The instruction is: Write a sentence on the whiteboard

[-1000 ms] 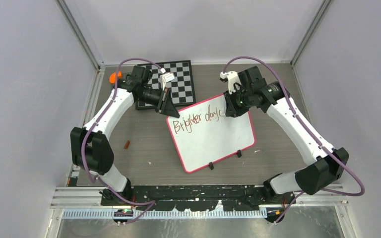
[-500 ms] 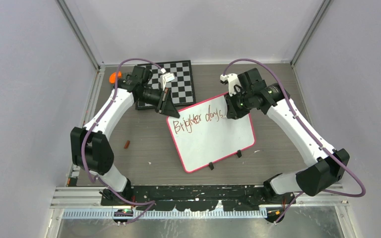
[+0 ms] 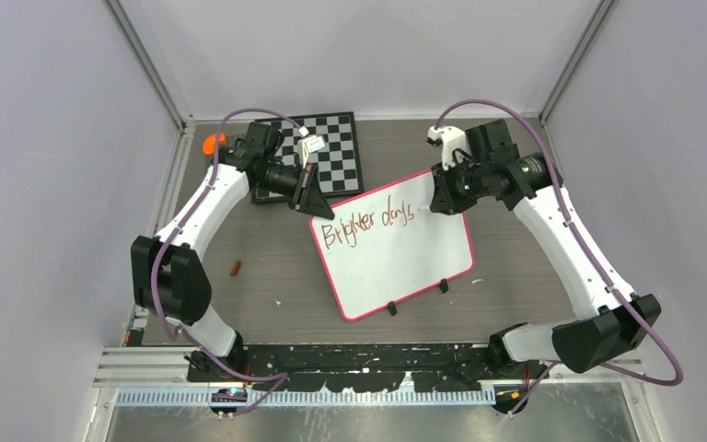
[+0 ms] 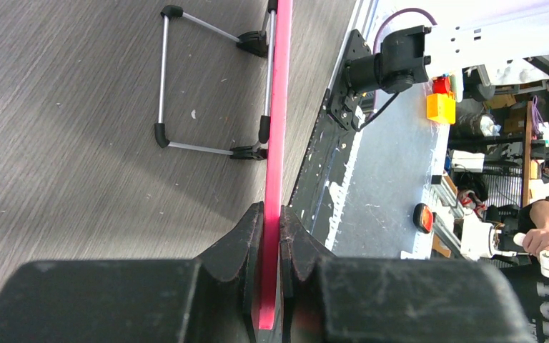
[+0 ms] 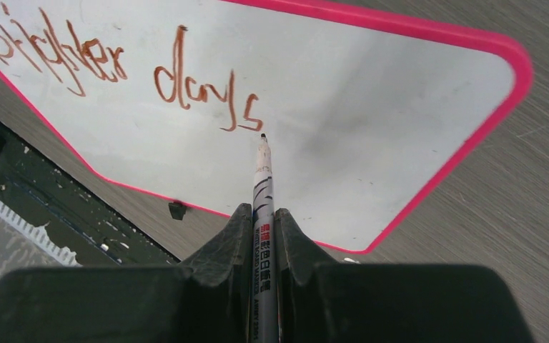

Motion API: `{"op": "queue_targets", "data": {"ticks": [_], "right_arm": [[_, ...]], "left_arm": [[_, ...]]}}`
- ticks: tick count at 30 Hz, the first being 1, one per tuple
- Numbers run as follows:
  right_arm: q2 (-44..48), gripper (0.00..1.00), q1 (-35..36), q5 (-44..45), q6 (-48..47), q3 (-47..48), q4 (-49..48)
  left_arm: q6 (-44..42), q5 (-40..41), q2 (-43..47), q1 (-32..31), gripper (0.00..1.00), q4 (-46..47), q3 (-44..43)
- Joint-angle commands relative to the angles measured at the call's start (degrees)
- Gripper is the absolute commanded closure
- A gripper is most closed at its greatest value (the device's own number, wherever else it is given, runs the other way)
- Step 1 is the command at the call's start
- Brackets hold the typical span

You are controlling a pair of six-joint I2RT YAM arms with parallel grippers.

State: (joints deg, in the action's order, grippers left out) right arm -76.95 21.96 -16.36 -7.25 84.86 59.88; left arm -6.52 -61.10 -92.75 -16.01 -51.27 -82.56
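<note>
The whiteboard [image 3: 396,253] lies tilted in the middle of the table, white with a pink-red rim. Reddish-brown letters [image 3: 366,223] on it read "Brighter days" in one line; they also show in the right wrist view [image 5: 114,71]. My left gripper [image 3: 311,198] is shut on the board's far left corner; in the left wrist view its jaws clamp the rim [image 4: 275,143]. My right gripper [image 3: 442,195] is shut on a white marker [image 5: 263,207], whose tip sits just right of the last "s", at or just above the board [image 5: 372,93].
A black-and-white checkered board [image 3: 327,152] lies at the back behind the left arm. An orange object [image 3: 210,144] sits at the far left corner. A small brown piece [image 3: 234,269] lies left of the whiteboard. The board's two black clip feet [image 3: 416,296] stand at its near edge.
The right gripper finished the "s" of "days" and moved to the right and back, off the end of the word. The left gripper and the board have not moved.
</note>
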Motion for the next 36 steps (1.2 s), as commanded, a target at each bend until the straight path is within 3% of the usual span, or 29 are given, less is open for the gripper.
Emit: {"op": "queue_targets", "data": {"ticks": [1,25,36], "right_arm": [[2.06,1.00,-2.43,0.13,-1.28,0.97,-1.48],[-2.33,1.00,-2.68,1.16,0.74,3.07,-6.21],[-2.05,1.00,-2.41,-0.12,0.35,-0.88,-6.17]], "left_arm": [[-0.38,0.84,0.05,0.01,1.00,-1.08,-0.40],[-1.03,0.62,0.25,0.01,1.00,-1.64,-0.80],[-1.29,0.66,0.01,0.01,1.00,-1.91,-1.02]]}}
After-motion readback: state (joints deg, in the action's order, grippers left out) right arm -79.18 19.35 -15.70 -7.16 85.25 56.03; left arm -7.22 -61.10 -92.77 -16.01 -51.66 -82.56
